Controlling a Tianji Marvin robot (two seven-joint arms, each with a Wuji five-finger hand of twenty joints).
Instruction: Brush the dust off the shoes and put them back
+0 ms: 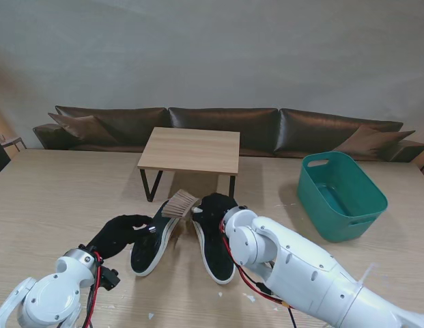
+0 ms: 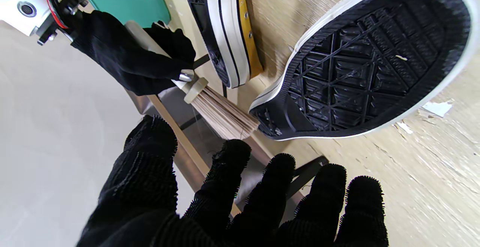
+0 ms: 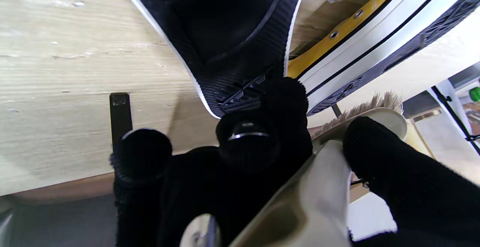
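A pale wood-grain counter [image 1: 54, 198] is filling the foreground, flecked with white scraps near me. Two yellow shoes are lying sole-up at its middle, the left shoe [image 1: 151, 240] just beside the right shoe [image 1: 213, 247]. The right robot hand [image 1: 215, 208] is gripping a brush [image 1: 179, 203], its bristles meeting the left shoe's heel. The left robot hand [image 1: 119, 232] is resting open beside that shoe, fingers spread. Farther off, a small wooden bench [image 1: 191, 150] and a green basket [image 1: 341, 197] are standing before a brown sofa [image 1: 225, 128] and a grey wall [image 1: 212, 48].
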